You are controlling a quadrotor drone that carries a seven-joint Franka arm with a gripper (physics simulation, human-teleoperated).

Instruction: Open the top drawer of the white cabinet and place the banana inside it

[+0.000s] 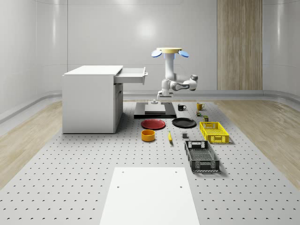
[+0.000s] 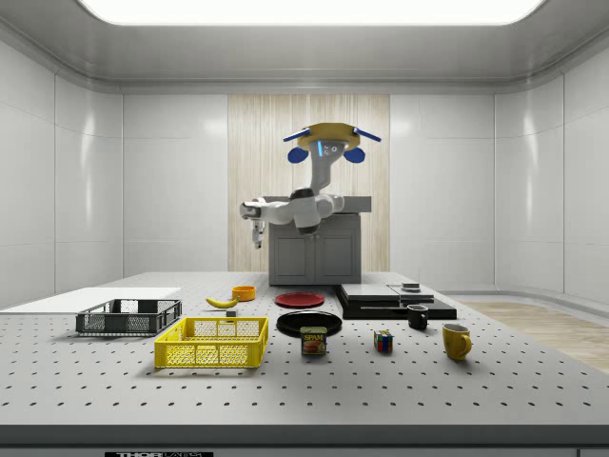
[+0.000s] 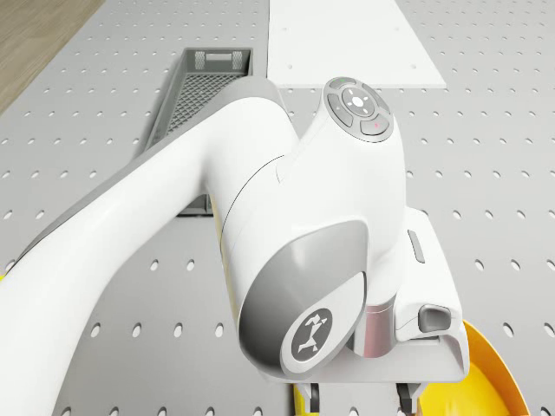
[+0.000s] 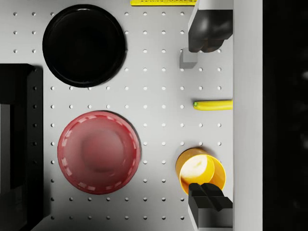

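The white cabinet stands at the whole-scene view's left with its top drawer pulled out. The banana lies on the table next to an orange bowl. In the wrist view the banana sits far below, between the two dark fingers. The drone hovers beside the drawer, above the black platform. My gripper hangs open and empty, high over the table; it is also seen in the side view and the wrist view.
A red plate and a black plate lie beside the banana. A yellow crate, a black crate, two mugs and a white sheet share the table.
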